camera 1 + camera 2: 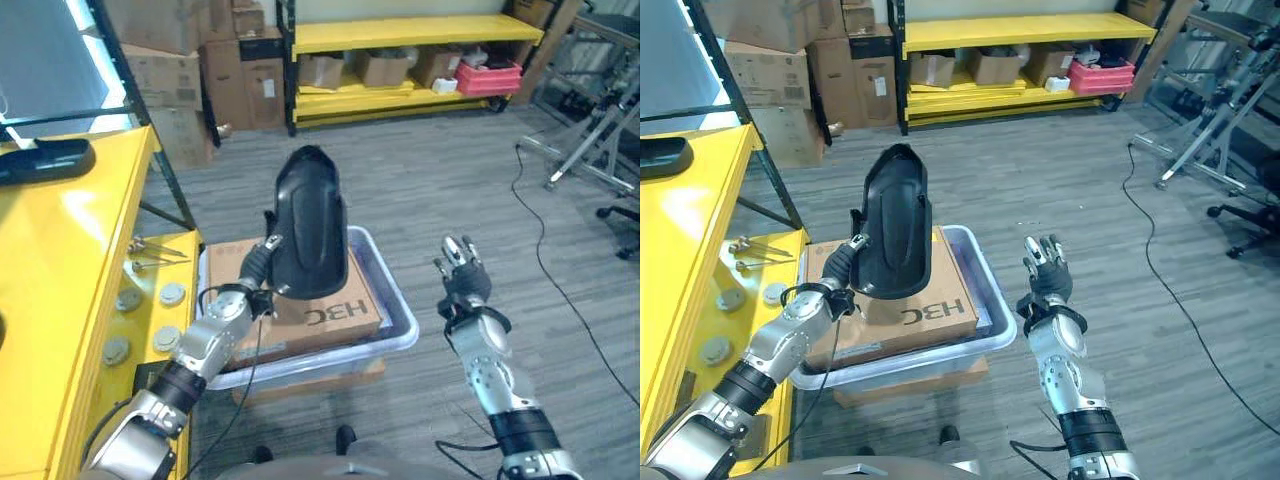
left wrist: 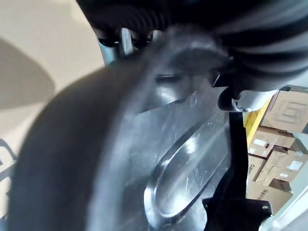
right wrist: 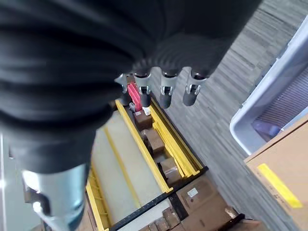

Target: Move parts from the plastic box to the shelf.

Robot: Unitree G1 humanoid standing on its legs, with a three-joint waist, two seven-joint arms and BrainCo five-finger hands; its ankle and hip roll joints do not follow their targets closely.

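A large black curved plastic part [image 1: 310,225] stands upright above the clear plastic box [image 1: 395,300], lifted off the cardboard box [image 1: 320,305] that lies inside it. My left hand [image 1: 262,262] is shut on the part's lower left edge; the left wrist view shows the part's glossy inner surface [image 2: 187,168] right against the hand. My right hand [image 1: 462,275] hovers to the right of the plastic box, fingers straight and open, holding nothing. The yellow shelf [image 1: 60,290] runs along my left side.
Round metal discs [image 1: 172,294] and thin metal rods [image 1: 150,255] lie on the shelf's lower level. A black object [image 1: 45,160] rests on its upper level. Stacked cardboard boxes [image 1: 190,60] and a far yellow rack [image 1: 410,35] stand at the back. Metal frames [image 1: 600,140] stand at the right.
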